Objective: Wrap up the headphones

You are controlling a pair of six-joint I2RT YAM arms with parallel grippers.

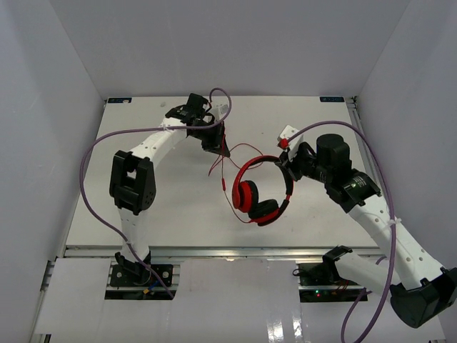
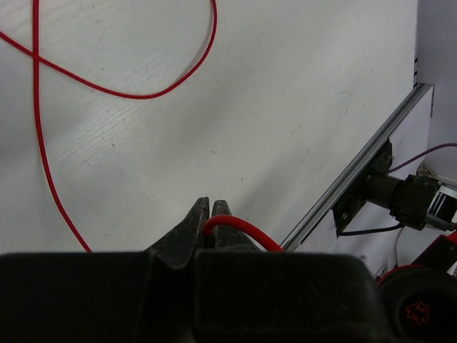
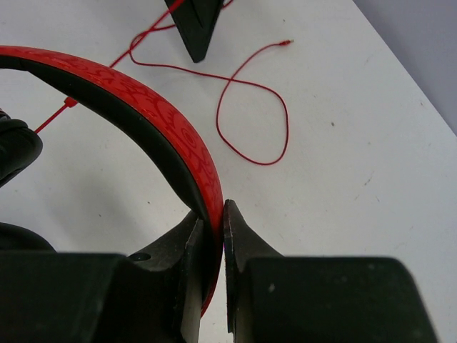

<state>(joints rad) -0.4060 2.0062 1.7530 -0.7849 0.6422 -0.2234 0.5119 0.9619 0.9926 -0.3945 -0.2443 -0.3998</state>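
Closest to us, in the right wrist view, the right gripper (image 3: 214, 211) is clamped on the headband (image 3: 136, 100) of the headphones (image 1: 260, 191). The red outer band and its black lining run down between the two black fingers, which press on it from either side. Past them, the thin red cable (image 3: 253, 121) lies on the white table (image 3: 371, 164) in a loose loop, with its plug tip free toward the far right. At the top edge of this view we see a dark pointed tip with cable strands meeting it.

The left wrist view settles what that tip is. The left gripper (image 2: 209, 207) has its fingers together on the cable, and a short red arch bulges out just to the right of the tips. This view also shows more cable crossing itself on the table at upper left, and the table's metal edge rail (image 2: 357, 171) at right. The rail does not appear in the right wrist view.

Only the top view gives us the whole layout. The headphones sit near the middle of the table, a little to the right, with the ear cups (image 1: 248, 195) on the near side. The headband arches up toward the right gripper at the far right. The left gripper points down just far-left of them, and red strands trail from it toward the ear cups.
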